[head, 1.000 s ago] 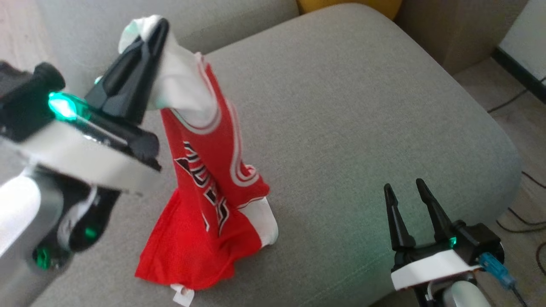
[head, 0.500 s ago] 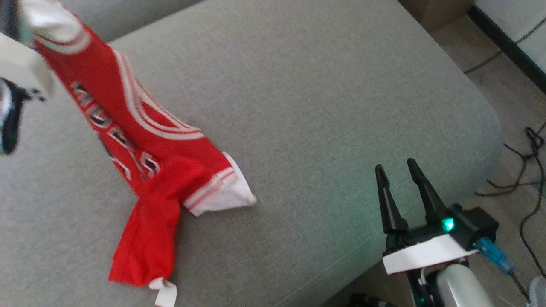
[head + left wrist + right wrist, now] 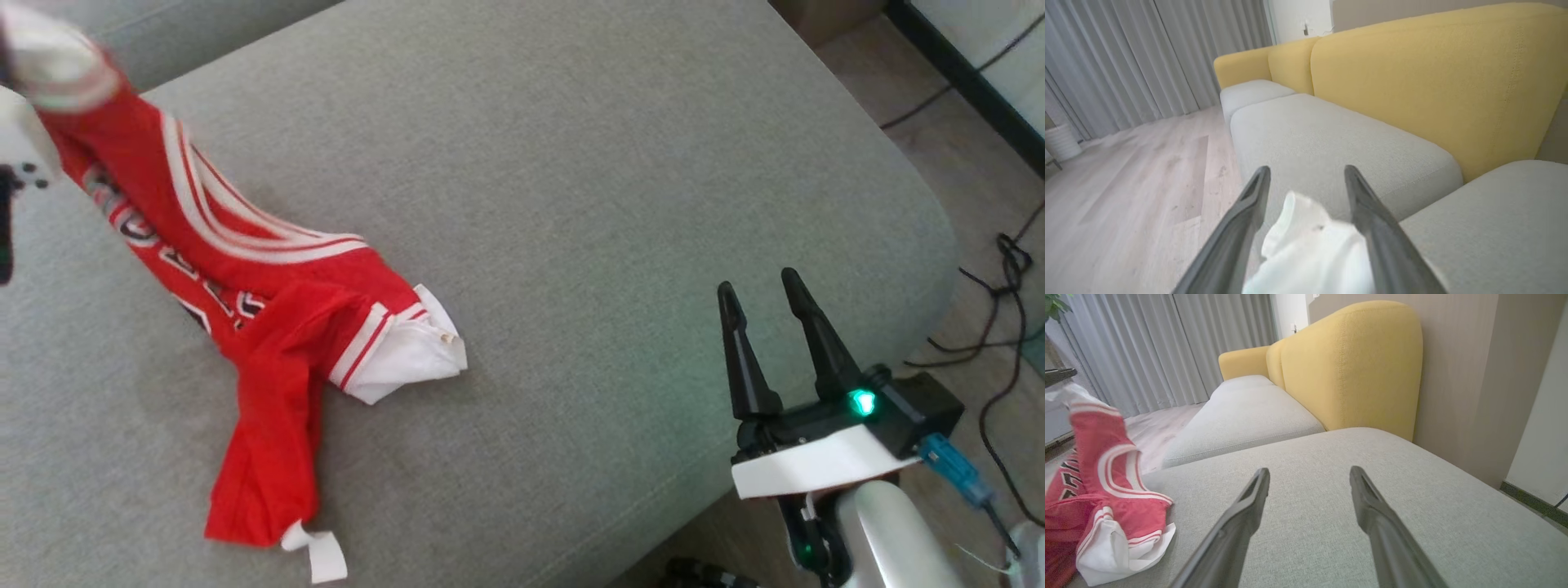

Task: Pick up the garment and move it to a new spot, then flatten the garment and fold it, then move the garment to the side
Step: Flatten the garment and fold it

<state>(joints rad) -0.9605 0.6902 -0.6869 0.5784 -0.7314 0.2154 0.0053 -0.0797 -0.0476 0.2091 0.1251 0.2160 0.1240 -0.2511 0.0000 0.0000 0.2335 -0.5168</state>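
On the grey sofa cushion [image 3: 620,188], left half: one red and white garment [image 3: 269,327], lower part crumpled on the fabric, upper end raised beyond the cushion's left edge at the left gripper [image 3: 1307,173], whose fingers stand apart with white trim lying loose between them, not pinched. Step judged: setting down at the new spot, at the point of release; next calls for clearing that gripper, then spreading the garment flat. Right gripper [image 3: 758,282]: fingers spread wide, holding nothing, over the cushion's near right edge.
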